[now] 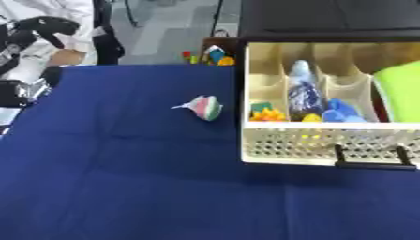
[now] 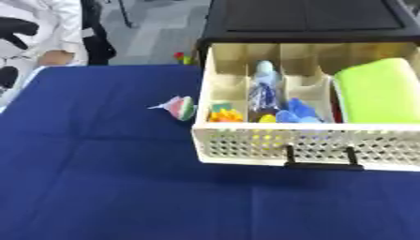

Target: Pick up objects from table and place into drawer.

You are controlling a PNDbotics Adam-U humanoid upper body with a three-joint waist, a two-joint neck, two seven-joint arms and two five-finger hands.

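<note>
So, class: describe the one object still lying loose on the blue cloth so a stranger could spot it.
Start at the open cream drawer on the blue table. Just left of it lies a small pink-and-green pointed object, alone on the cloth; everything else sits inside the drawer's compartments.

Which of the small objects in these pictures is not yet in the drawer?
The small pink, white and green toy lying alone on the blue tablecloth, left of the drawer. The bottle, blue item and green cloth sit inside compartments.
</note>
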